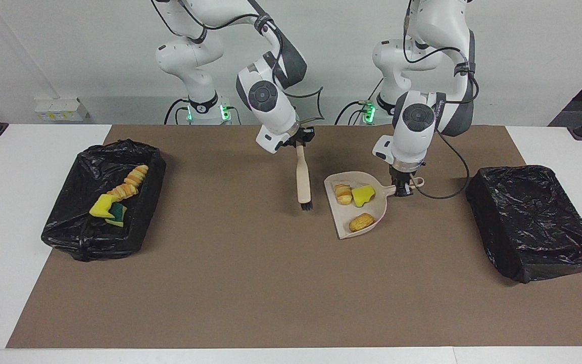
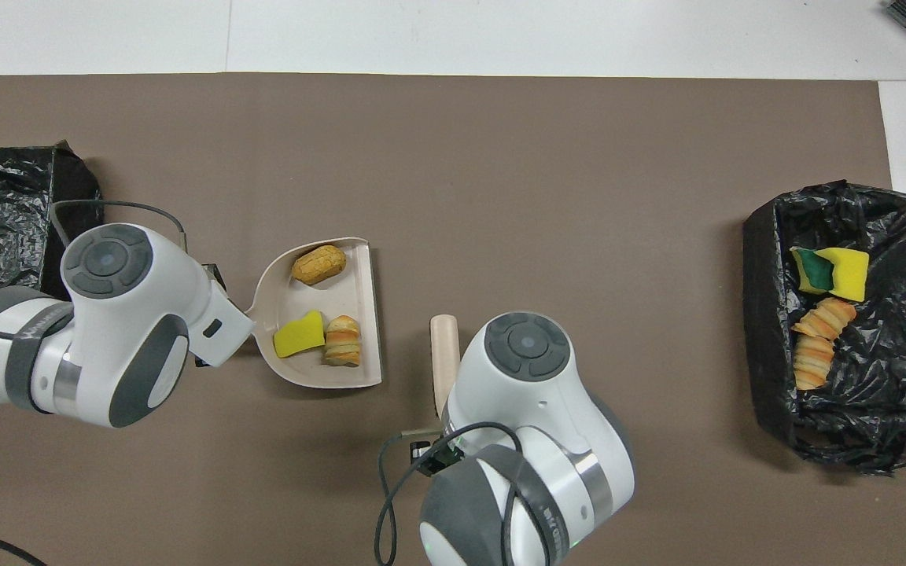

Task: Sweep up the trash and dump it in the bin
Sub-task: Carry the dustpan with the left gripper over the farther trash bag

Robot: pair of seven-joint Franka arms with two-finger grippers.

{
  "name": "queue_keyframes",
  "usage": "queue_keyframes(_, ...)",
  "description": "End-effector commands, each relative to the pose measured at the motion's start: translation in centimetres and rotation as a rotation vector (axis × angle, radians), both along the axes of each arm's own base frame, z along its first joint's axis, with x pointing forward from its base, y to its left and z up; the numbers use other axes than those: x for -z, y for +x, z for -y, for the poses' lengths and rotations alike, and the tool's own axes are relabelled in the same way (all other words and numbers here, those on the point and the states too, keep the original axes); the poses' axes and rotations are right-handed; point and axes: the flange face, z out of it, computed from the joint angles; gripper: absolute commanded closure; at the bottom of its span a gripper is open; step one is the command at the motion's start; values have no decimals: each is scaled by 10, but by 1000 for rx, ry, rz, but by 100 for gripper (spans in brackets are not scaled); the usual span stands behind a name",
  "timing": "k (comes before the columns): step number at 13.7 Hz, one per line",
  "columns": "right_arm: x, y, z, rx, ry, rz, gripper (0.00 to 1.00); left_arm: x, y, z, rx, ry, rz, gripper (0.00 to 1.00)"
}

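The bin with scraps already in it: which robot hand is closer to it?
Right. The right gripper holds the brush over the mat between the dustpan and that bin. The left gripper grips the dustpan's handle, toward the other bin.

Three scraps lie in the beige dustpan (image 1: 346, 226) mid-table: a yellow sponge chunk (image 1: 362, 195) touching a striped tan pastry lump (image 1: 343, 193), and a round orange-brown bread lump (image 1: 361, 222) apart from them, farther from the robots. The rest lie in the black-lined bin (image 1: 76, 232) at the right arm's end: a yellow-green sponge (image 1: 107, 210) and ridged orange pastry pieces (image 1: 130, 183).
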Motion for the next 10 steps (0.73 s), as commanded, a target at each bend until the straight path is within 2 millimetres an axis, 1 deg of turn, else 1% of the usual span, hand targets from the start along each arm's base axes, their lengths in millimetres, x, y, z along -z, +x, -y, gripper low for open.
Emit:
queue_keyframes(1,-6,-53,0,-33,-40,25,100,-19,-5,-24,12,-51,33,100)
queue_keyframes(2,-7,-65,-4,-18,-51,35,100,-22,-3,-34,10,-63,36,100)
queue_keyframes(4,-2,-87,-24,9,-76,39,100,-28,2,-55,16,-81,39,100)
queue_keyframes(5,7,-100,-43,27,-84,59,100,-30,4,-67,11,-90,43,100)
queue_keyframes(6,18,-111,-58,48,-94,69,100,-34,7,-78,8,-98,50,100)
queue_keyframes(7,25,-117,-65,57,-98,74,100,-37,10,-90,14,-106,56,100)
queue_keyframes(8,30,-129,-71,41,-102,67,100,-43,14,-104,9,-117,68,100)
queue_keyframes(10,38,-146,-73,43,-129,58,100,-49,18,-133,-10,-120,80,100)
